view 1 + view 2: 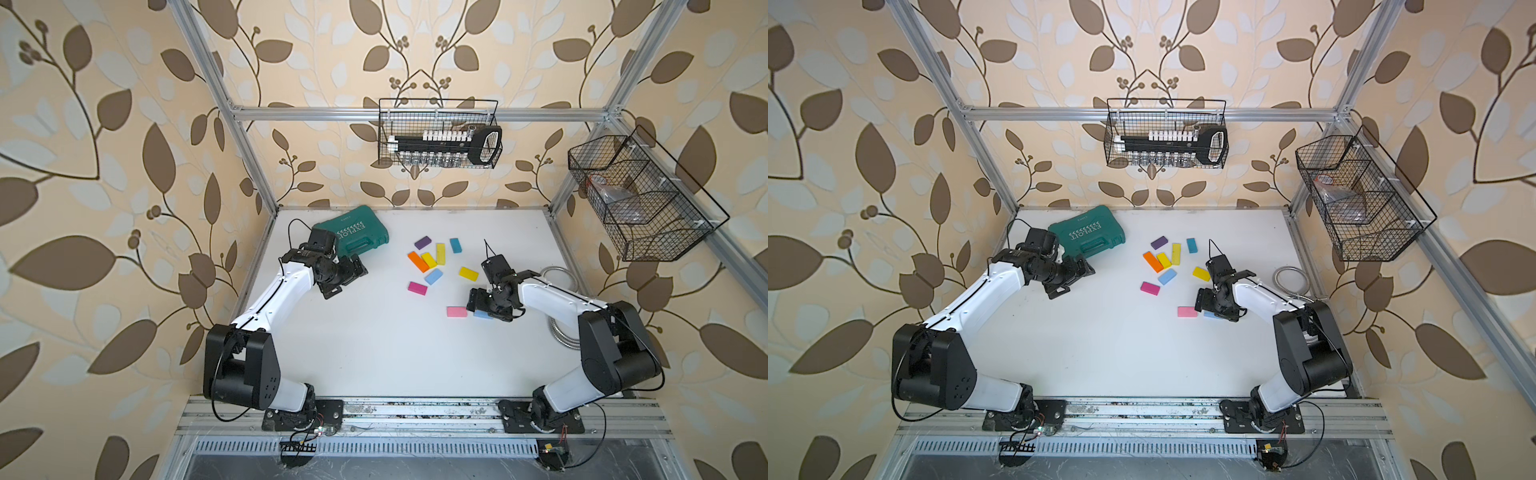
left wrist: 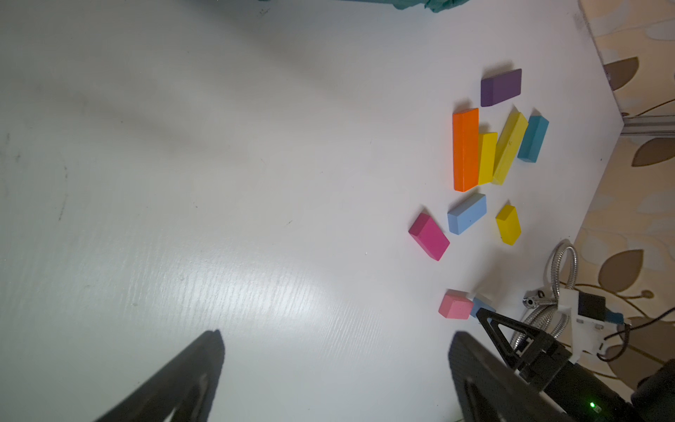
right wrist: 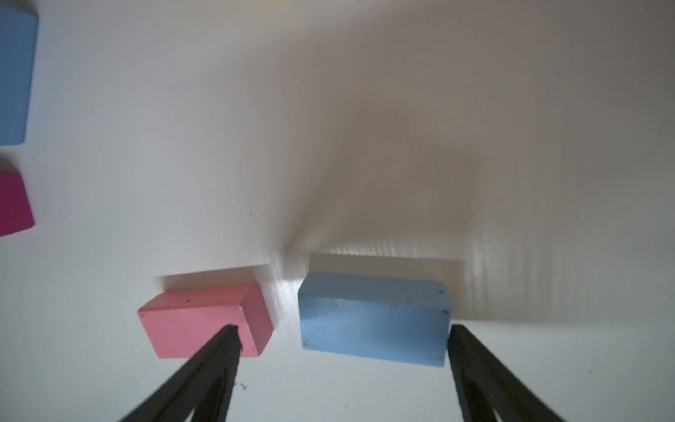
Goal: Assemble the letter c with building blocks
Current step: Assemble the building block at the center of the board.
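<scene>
White tabletop (image 1: 374, 353) held your light blue block (image 3: 372, 318) at the right wrist view's lower centre, just beside the pink block (image 3: 204, 321), right gripper (image 3: 342, 329) spread astride it, left gripper (image 2: 336, 334) spread too; placement seemed done, so next you needed another block.

There's one word to read: EXPLOIT, in white capitals on the lid of the green case (image 1: 353, 232), upside down in both top views (white chevrons run beside it). Its smaller print is too small to read.
</scene>
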You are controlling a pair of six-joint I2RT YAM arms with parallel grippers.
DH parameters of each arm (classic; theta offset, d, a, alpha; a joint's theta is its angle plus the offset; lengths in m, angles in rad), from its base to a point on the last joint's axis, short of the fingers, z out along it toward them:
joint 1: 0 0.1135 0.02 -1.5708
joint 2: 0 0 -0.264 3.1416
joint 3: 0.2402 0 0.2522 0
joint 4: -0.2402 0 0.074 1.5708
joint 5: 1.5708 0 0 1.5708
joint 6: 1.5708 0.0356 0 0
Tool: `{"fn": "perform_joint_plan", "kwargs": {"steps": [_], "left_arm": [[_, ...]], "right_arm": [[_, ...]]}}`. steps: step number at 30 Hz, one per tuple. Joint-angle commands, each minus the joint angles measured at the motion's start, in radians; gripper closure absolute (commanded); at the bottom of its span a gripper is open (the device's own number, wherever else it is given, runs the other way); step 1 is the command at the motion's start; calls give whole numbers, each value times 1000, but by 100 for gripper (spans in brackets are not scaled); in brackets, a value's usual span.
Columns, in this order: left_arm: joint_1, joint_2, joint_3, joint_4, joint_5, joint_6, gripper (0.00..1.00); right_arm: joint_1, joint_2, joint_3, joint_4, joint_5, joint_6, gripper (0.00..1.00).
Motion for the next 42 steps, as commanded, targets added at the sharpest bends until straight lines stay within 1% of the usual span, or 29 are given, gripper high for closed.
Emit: {"fn": "perform_joint_plan", "kwargs": {"steps": [1, 13, 20, 21, 26, 42], "left_arm": [[-9, 1, 35, -1, -8, -1, 1], [-9, 1, 31, 0, -11, 0, 1], [-11, 1, 23, 5, -11, -5, 1], [-12, 31, 23, 6, -11, -6, 1], [-17, 36, 24, 8, -11, -8, 1], [-18, 40, 26, 10, -12, -9, 1]], "right_arm": [[-14, -2, 0, -7, -36, 24, 13], [-43, 25, 6, 25, -61, 24, 13], [-59, 29, -1, 68, -104, 20, 13], [-60, 30, 1, 70, -103, 20, 13], [-70, 53, 15, 76, -106, 16, 13], [-69, 90, 44, 102, -140, 20, 13]]}}
